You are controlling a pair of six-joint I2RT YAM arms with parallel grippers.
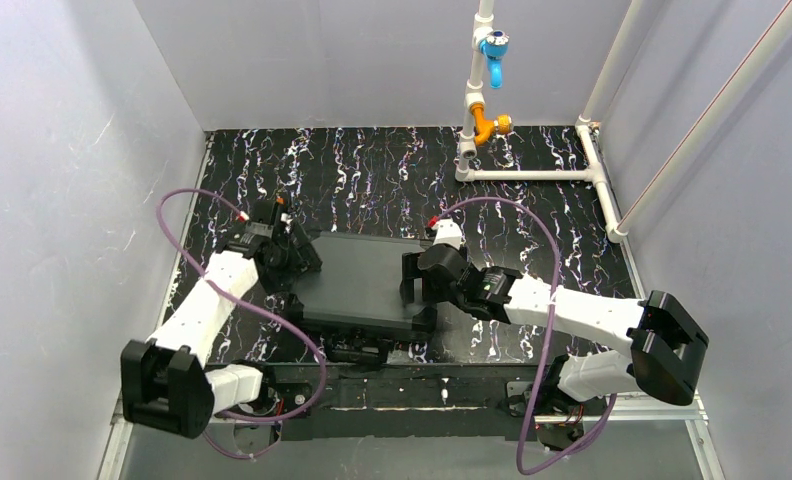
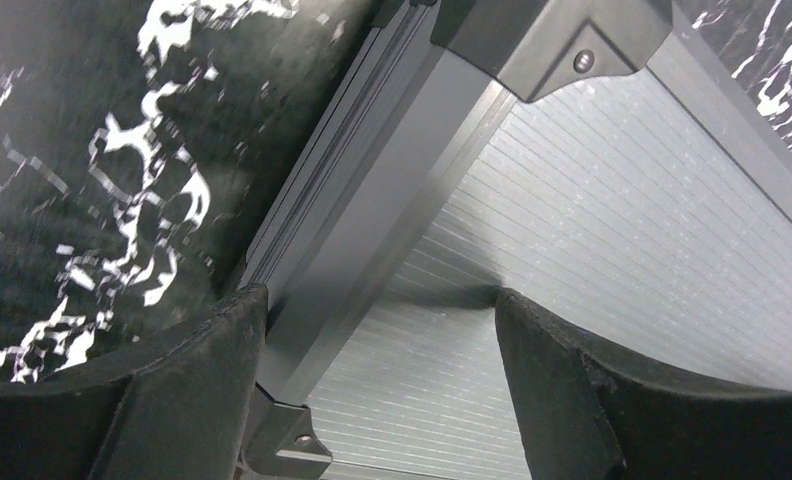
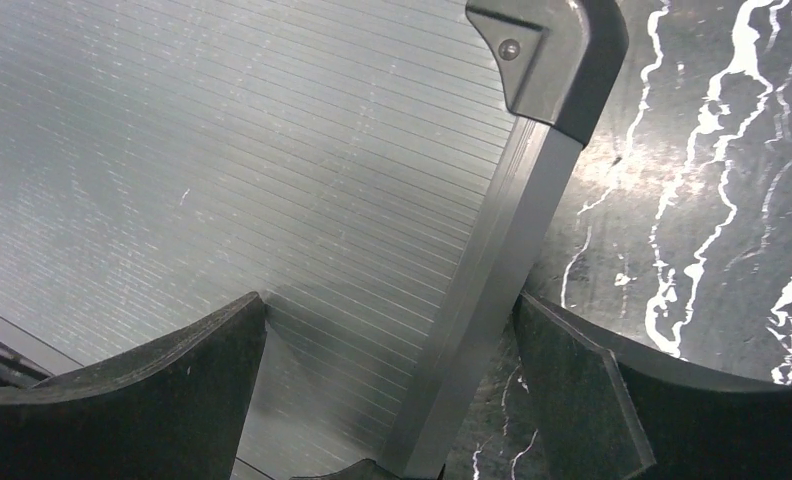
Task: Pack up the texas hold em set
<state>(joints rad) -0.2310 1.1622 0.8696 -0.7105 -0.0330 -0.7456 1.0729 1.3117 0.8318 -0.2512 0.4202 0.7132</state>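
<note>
Robot lab test booth: plain white walls (image 1: 62, 150) box in a black marbled table (image 1: 372, 180), white plastic pipes (image 1: 532, 174) at the far corner.

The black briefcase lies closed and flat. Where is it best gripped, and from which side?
Grip the briefcase by its narrow side rails, from above. The ribbed lid is too broad, but each rail is slim enough: the open left gripper and right gripper straddle one each.

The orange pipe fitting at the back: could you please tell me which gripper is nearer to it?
Right. The right gripper is at the briefcase's right edge, in front of the orange fitting; the left gripper is at its left edge, farther off.
</note>
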